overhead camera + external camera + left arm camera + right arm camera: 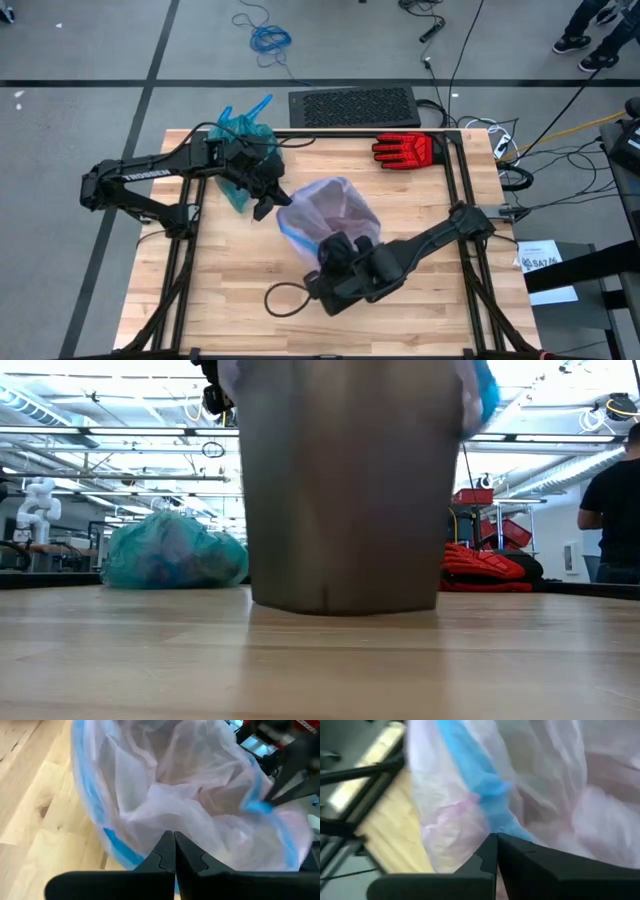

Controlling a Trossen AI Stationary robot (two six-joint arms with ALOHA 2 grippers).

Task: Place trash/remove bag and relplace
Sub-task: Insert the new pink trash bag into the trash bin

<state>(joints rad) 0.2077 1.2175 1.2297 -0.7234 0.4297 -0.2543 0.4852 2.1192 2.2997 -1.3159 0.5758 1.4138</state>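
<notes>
A grey bin stands mid-table with a pale pink bag, blue strip at its edge, draped in and over its mouth. My left gripper is shut at the bin's left rim. My right gripper is shut at its near rim. The teal bag, bulging and tied, rests on its underside on the table at the far left. No loose trash is in view. My left gripper is shut on a fold of the pink bag at its rim, just inside the blue strip, pinched between the two fingertips. It comes slanting down from the table's left. The plastic gathers in slack folds toward the tips. My right gripper pinches the pink bag's rim where the blue strip runs down to the fingertips. It comes slanting down from the near right. The bag's wall hangs loose over the bin's outside.
A red glove lies at the table's far right. A black cable loop hangs from my right gripper, above the near part of the table. A person stands beyond the table. Bare wood spreads near and left of the bin.
</notes>
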